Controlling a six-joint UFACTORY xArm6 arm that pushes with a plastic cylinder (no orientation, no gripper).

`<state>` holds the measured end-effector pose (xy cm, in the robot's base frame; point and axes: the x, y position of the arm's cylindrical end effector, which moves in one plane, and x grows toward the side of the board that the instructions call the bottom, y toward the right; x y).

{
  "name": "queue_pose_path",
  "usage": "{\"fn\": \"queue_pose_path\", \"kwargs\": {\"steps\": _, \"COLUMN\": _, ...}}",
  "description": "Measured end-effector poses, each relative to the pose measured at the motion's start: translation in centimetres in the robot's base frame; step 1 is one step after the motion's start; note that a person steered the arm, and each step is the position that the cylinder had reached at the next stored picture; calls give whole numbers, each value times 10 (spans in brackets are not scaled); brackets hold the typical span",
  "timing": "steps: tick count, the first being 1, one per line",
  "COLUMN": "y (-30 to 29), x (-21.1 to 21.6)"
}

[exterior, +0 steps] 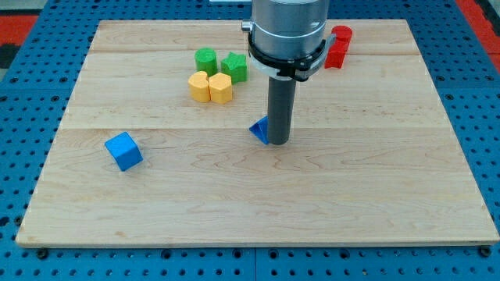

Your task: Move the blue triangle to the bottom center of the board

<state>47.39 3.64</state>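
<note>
The blue triangle [259,129] lies near the middle of the wooden board [258,203], partly hidden behind my rod. My tip [279,143] rests on the board right against the triangle's right side, touching it or nearly so. The rod rises from there to the arm's grey body at the view's top.
A blue cube [123,151] sits at the view's left. Two yellow blocks [210,87] and two green blocks [221,64] cluster up and left of the tip. A red block [337,47] stands at the top, right of the arm.
</note>
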Motion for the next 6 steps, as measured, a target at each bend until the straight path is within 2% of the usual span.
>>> {"fn": "queue_pose_path", "kwargs": {"steps": 1, "y": -11, "x": 37}}
{"fn": "queue_pose_path", "kwargs": {"steps": 2, "y": -57, "x": 20}}
{"fn": "queue_pose_path", "kwargs": {"steps": 3, "y": -74, "x": 2}}
{"fn": "queue_pose_path", "kwargs": {"steps": 4, "y": -47, "x": -36}}
{"fn": "queue_pose_path", "kwargs": {"steps": 5, "y": 15, "x": -51}}
{"fn": "queue_pose_path", "kwargs": {"steps": 6, "y": 23, "x": -12}}
